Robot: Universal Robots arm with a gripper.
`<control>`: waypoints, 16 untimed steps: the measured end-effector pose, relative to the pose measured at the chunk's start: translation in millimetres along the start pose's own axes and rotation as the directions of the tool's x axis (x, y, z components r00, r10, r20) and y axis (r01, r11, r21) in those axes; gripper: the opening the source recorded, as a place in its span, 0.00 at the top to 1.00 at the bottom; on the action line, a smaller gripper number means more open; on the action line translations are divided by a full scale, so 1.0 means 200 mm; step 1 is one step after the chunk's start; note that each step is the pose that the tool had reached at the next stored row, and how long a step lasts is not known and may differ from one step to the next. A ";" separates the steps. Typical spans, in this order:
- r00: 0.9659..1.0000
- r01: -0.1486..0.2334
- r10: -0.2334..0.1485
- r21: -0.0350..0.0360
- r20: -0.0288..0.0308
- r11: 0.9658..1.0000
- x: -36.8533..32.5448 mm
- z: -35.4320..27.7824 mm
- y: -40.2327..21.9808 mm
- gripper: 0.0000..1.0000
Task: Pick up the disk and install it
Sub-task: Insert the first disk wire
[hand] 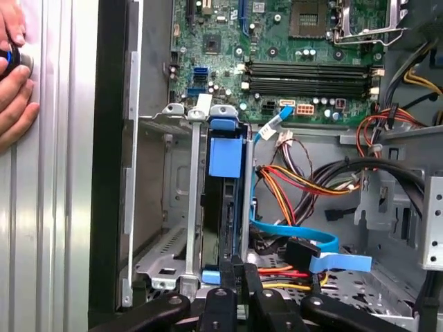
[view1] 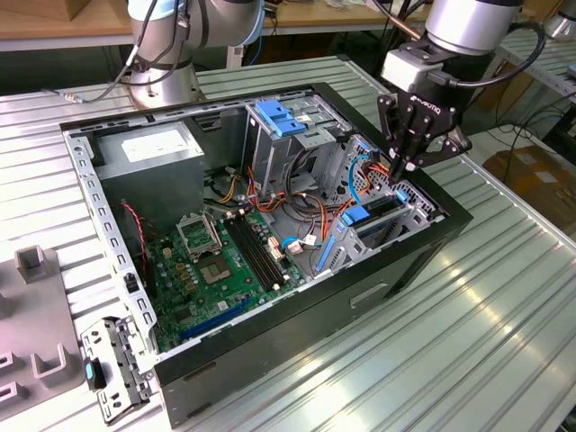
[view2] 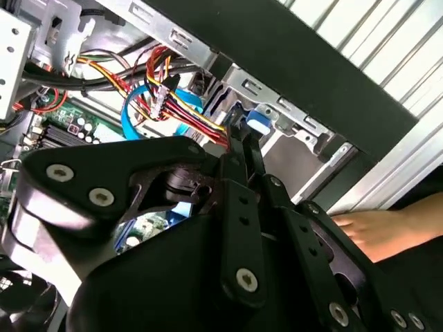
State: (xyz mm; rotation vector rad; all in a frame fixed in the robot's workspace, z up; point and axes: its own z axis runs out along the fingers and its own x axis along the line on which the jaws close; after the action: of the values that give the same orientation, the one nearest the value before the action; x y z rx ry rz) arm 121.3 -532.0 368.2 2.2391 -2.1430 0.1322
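The disk [hand: 225, 200] stands on edge inside the drive cage [hand: 160, 263] of the open computer case [view1: 432, 243], its blue bracket [hand: 225, 155] facing the motherboard. In the exterior view the disk [view1: 371, 213] sits in the cage at the case's right end. My gripper [view1: 399, 171] hangs just over the cage's far end. Its black fingers [hand: 232, 273] are shut together, and their tips meet at the disk's end by a blue tab [view2: 257, 121]. I cannot tell whether they touch it.
Red, yellow and blue cables [hand: 304, 242] lie beside the cage. The motherboard [view1: 225, 261] and power supply [view1: 148, 148] fill the case. A person's hand [hand: 10, 76] rests on the table beside the case. A second arm's base [view1: 162, 63] stands behind.
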 end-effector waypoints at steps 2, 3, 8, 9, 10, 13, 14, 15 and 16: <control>1.000 -0.015 0.015 -0.001 -0.001 1.000 -0.001 0.005 0.003 0.84; 0.999 -0.042 0.042 -0.004 -0.001 0.999 -0.001 0.012 0.003 0.84; 0.998 -0.069 0.069 -0.006 -0.002 0.998 -0.002 0.034 0.033 0.84; 0.998 -0.069 0.069 -0.006 0.000 0.998 0.002 0.040 0.038 0.84; 0.998 -0.069 0.069 -0.006 0.003 0.998 0.005 0.046 0.042 0.84; 0.998 -0.064 0.064 -0.006 0.013 0.998 0.016 0.060 0.056 0.84; 0.998 -0.060 0.060 -0.006 0.014 0.998 0.016 0.063 0.057 0.84; 0.998 -0.053 0.053 -0.005 0.014 0.999 0.016 0.064 0.057 0.84; 0.999 -0.046 0.046 -0.004 0.014 0.999 0.016 0.065 0.058 0.84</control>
State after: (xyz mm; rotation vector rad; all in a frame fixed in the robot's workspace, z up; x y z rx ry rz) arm 110.2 -536.8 355.2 2.1964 -2.2004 0.1136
